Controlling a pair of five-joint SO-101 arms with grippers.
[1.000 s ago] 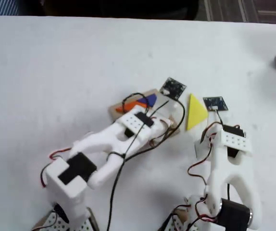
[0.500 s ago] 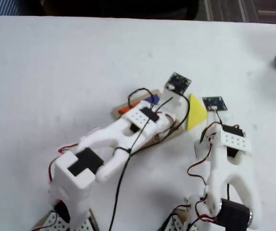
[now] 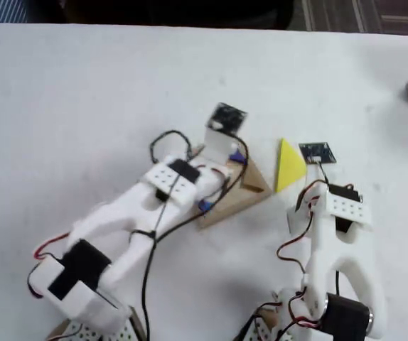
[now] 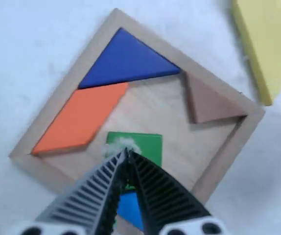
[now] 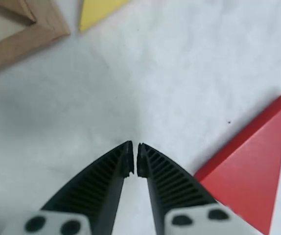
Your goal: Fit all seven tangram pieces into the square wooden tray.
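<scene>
Tangram pieces sat partly inside the square wooden tray (image 4: 155, 110), which lay on the white table (image 5: 189, 63) beneath my left arm. Against one corner of the tray lay a blue triangle (image 4: 126, 61), and touching its long side was an orange parallelogram (image 4: 81, 117) that ran along the tray's rim. A tan triangle (image 4: 211, 103) filled the neighbouring corner, with bare wood between it and the orange piece. A green square (image 4: 143, 144) rested near the tray's middle, and a lighter blue piece (image 4: 130, 208) sat next to it, mostly hidden under my left claw (image 4: 127, 155). That claw was closed with nothing between its fingers, its tip over the edge of the green square. Outside the tray, a yellow triangle (image 4: 265, 41) lay flat just beside the corner that held the tan piece; I could not tell whether it touched the rim. My right claw (image 5: 134, 159) was also closed and gripped nothing, poised over bare table farther from the tray than the yellow triangle. A red triangle (image 5: 248, 171) lay flat just beside that claw, well apart from the tray.
</scene>
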